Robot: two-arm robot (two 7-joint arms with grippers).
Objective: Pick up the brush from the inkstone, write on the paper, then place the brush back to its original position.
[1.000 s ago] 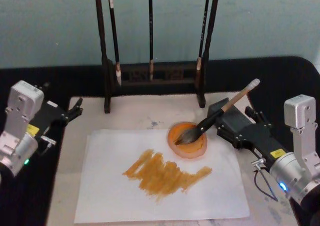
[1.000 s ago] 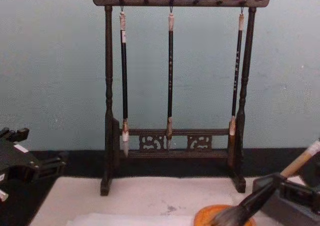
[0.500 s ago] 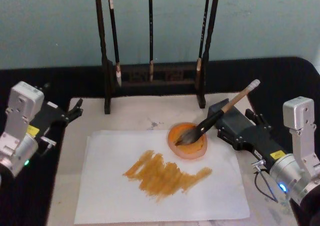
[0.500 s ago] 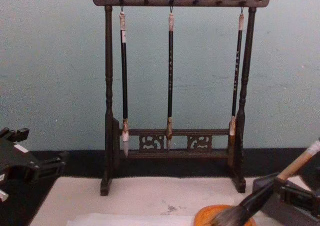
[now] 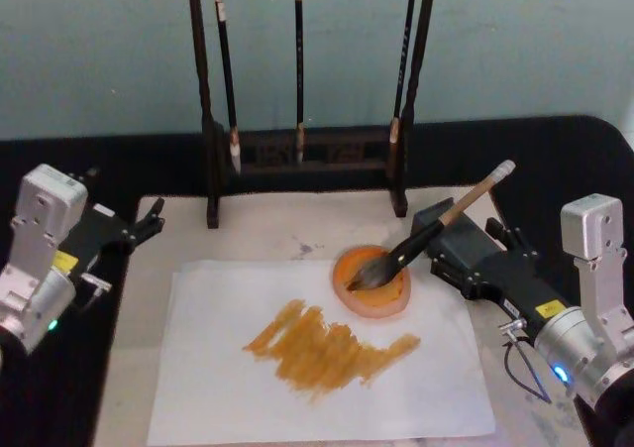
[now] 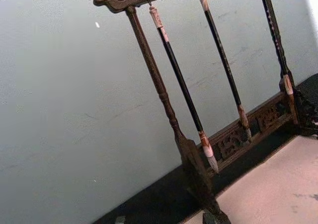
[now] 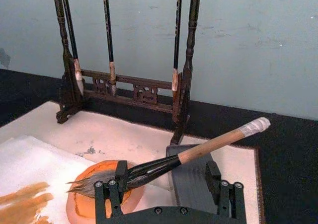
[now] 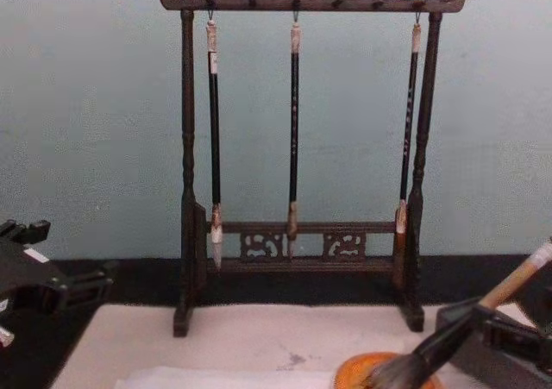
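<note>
The brush lies slanted, its dark wet bristles in the orange inkstone and its tan handle leaning on a grey block. The inkstone sits at the far right corner of the white paper, which carries broad orange strokes. My right gripper is open just in front of the brush at the right, one finger on each side of the block, holding nothing. The right wrist view shows its spread fingers below the brush. My left gripper rests open at the mat's far left corner.
A dark wooden rack with three thin hanging brushes stands at the back of the beige mat. Black tabletop surrounds the mat. A pale blue-green wall lies behind.
My right gripper has stayed practically still beside the brush. The brush stays resting on the inkstone and block. The left arm has barely shifted.
</note>
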